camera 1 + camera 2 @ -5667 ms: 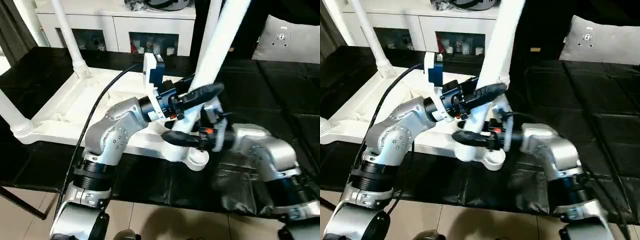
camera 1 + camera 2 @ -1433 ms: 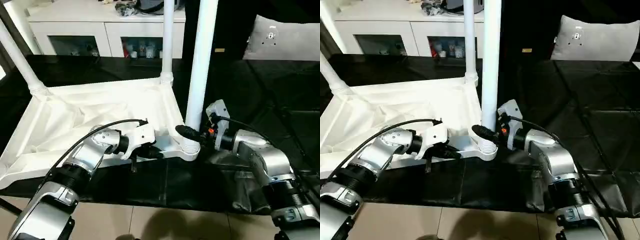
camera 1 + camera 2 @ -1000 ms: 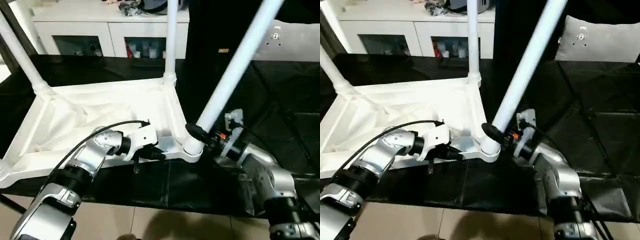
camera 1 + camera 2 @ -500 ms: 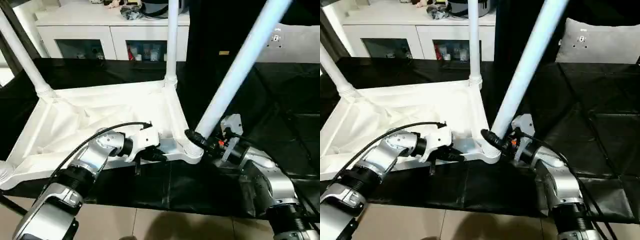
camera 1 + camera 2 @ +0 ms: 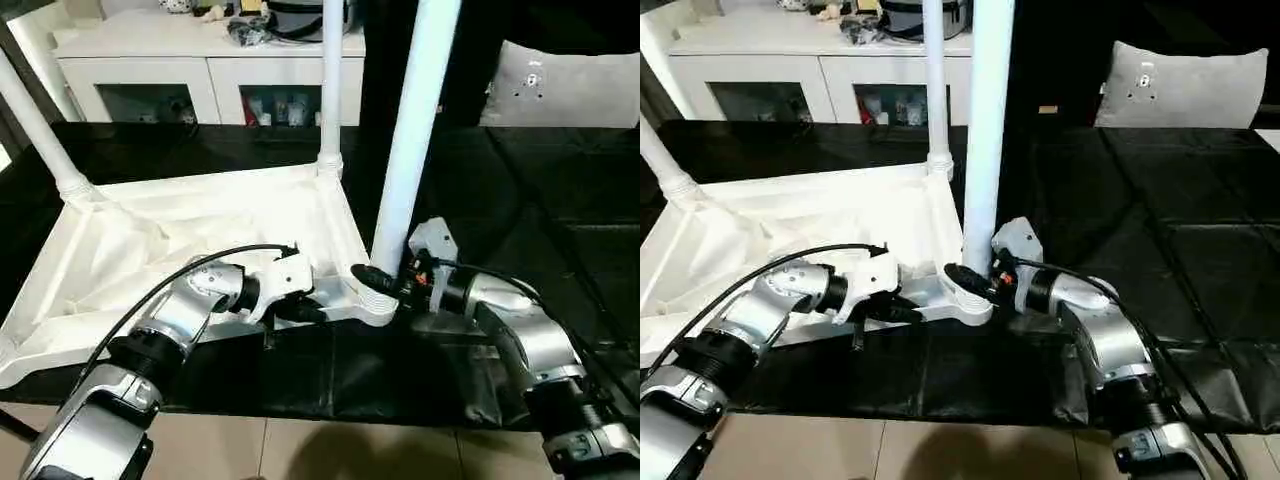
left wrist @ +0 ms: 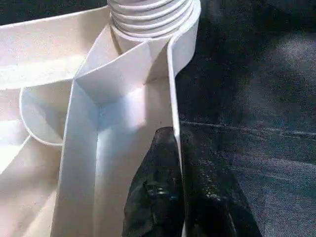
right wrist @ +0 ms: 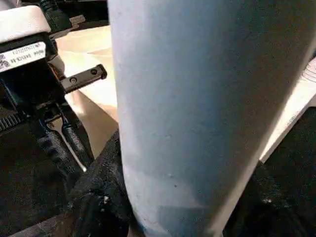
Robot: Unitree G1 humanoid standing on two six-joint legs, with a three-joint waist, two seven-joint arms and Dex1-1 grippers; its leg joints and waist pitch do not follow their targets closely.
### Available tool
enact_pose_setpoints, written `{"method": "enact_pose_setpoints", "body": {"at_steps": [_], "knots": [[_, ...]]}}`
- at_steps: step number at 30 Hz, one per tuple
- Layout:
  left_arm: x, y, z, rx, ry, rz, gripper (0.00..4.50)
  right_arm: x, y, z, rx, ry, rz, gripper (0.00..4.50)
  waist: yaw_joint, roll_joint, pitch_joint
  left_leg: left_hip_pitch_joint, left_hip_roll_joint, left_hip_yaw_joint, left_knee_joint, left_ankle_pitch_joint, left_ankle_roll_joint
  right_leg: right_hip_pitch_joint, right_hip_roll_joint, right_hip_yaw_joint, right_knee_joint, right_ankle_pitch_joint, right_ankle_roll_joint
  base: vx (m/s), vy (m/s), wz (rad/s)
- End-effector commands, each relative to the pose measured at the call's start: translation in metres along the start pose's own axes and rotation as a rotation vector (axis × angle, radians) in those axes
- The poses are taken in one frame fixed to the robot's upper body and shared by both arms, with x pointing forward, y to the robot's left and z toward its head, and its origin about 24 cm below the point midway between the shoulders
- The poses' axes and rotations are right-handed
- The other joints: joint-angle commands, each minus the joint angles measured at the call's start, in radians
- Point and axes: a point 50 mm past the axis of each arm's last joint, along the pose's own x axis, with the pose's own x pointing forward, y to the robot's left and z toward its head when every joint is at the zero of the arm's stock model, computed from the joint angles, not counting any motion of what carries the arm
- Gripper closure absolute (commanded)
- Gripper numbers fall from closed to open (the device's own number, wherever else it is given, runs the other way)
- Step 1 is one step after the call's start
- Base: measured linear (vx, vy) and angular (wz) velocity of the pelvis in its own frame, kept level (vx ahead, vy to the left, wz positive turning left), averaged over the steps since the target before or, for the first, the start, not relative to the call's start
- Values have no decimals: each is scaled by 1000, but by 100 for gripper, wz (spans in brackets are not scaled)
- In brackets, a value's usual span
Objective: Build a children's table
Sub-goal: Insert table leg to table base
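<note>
- Basically, the children's table (image 5: 200, 235) lies upside down on a black mat (image 5: 560, 250), ribbed underside facing up.
- Near-right corner socket (image 5: 378, 300) of the table has a white leg (image 5: 412, 130) standing upright in it; threaded collar (image 6: 148, 12) of that leg shows in the left wrist view.
- Another leg (image 5: 331, 80) stands in the far-right corner of the table, a third leg (image 5: 35, 120) leans out from the far-left corner.
- Right gripper (image 5: 385, 283) is clamped around the base of the near-right leg, just above the socket, one black finger on each side of the tube; half-wide grip holding the leg.
- Left gripper (image 5: 300, 308) pinches the table's near edge rim (image 6: 175, 98) just left of that socket, fingers (image 6: 153, 197) narrow, one inside the rim wall and one outside.
- A black cable (image 5: 190, 270) loops over the left forearm, above the table.
- Behind the table: a white cabinet (image 5: 210, 75) with glass doors, clutter on top.
- Right of the table, at the back: a grey cushion (image 5: 570, 70).
</note>
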Motion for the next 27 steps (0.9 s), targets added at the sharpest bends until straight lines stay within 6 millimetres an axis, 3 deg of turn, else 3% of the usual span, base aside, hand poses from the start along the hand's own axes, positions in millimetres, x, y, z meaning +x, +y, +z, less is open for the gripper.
{"method": "enact_pose_setpoints", "body": {"at_steps": [1,12,17,18,20,24,25,27], "knots": [[0,-2,-1,43,53,-45,450,-7,3,-41,79,209,-9,259,-6,-14,-29,6,53,-33,-87,-395,14,13,-97,48,-113,-633,-81,0,0,0],[0,-2,-3,5,30,-32,450,-9,6,-47,106,222,-11,259,-10,-10,-28,9,57,-33,-94,-416,9,10,-98,50,-114,-612,-91,0,0,0],[6,-4,6,-139,-57,43,450,-8,5,-55,167,209,-194,259,-16,-8,-23,10,59,-38,-99,-450,-8,7,-99,49,-116,-648,-85,0,0,0],[9,-6,8,-169,-67,59,450,-6,5,-56,175,210,-227,259,-20,-3,-20,16,55,-40,-95,-478,-11,0,-99,45,-123,-684,-74,0,0,0],[16,-10,11,-206,-78,92,450,-1,3,-56,201,204,-303,259,-33,-5,-16,21,49,-44,-94,-535,-16,-7,-93,34,-134,-736,-42,0,0,0],[33,-17,24,-234,-80,171,450,13,-4,-52,249,183,-498,259,-61,1,-16,17,53,-55,-103,-592,-28,-3,-90,23,-133,-701,-40,0,0,0],[38,-18,28,-233,-73,199,450,16,-6,-51,257,179,-546,259,-67,-7,-19,18,51,-56,-103,-600,-27,1,-90,19,-135,-687,-38,0,0,0],[47,-18,36,-228,-66,250,450,21,-8,-50,265,172,-607,259,-80,0,-16,16,52,-56,-105,-614,-26,0,-91,17,-138,-672,-40,0,0,0]]}}
